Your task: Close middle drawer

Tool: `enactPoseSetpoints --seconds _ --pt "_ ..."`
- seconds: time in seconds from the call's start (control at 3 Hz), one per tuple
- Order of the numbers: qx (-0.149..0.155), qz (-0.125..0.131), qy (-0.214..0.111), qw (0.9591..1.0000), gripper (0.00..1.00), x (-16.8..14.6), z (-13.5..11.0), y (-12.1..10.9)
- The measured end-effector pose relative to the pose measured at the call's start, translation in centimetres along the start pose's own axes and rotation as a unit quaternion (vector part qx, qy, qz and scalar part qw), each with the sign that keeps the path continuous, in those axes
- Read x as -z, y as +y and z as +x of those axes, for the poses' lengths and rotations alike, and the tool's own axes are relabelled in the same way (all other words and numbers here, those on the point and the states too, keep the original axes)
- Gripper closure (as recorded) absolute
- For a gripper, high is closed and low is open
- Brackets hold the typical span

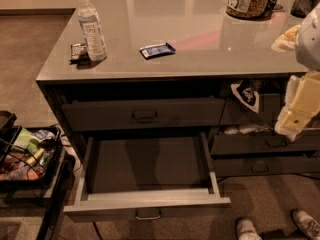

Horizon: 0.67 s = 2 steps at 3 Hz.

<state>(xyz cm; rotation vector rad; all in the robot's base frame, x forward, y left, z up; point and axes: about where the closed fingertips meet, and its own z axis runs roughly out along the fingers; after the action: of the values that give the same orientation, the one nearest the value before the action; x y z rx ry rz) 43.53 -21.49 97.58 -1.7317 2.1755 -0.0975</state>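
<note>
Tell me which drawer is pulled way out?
The middle drawer, the wide one lowest on the left, showing its grey inside. The wide drawer above it is shut. The gripper hangs off to the right.
</note>
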Motion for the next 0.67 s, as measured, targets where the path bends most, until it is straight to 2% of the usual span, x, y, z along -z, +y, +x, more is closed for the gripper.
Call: enactPoseSetpoints --seconds 0.33,0.67 --pt "0.014 0.011 -0.051 0.9985 0.00 -1.5 1.0 1.9" --pt "0.009 0.018 -0.123 0.9921 0.00 -5.2 2.7 4.4"
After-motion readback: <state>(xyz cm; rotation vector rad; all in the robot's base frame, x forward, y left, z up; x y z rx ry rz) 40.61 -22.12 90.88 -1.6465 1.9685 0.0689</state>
